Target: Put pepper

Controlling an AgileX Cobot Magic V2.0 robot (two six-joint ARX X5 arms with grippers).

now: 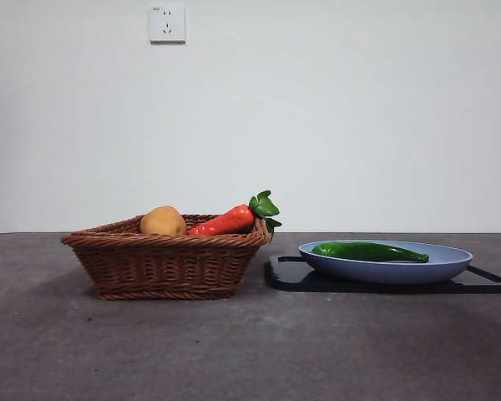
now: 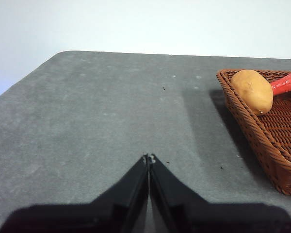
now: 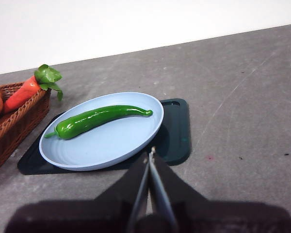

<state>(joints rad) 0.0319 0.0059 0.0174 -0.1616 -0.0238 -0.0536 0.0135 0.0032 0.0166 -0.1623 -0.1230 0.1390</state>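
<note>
The glossy dark-green pepper [image 1: 369,251] lies on its side in the blue plate [image 1: 451,261], which rests on a black board [image 1: 284,276] at the right. It also shows in the right wrist view [image 3: 99,119], on the plate [image 3: 121,141]. My right gripper [image 3: 151,151] is shut and empty, hanging just short of the plate's near rim. My left gripper [image 2: 149,158] is shut and empty over bare table, beside the wicker basket [image 2: 274,141]. Neither arm shows in the front view.
The brown wicker basket [image 1: 163,263] stands at the left and holds a tan potato [image 1: 163,221] and a red-orange carrot with leafy top [image 1: 230,220]. The dark grey table [image 1: 250,351] runs to a white wall with a socket [image 1: 167,23].
</note>
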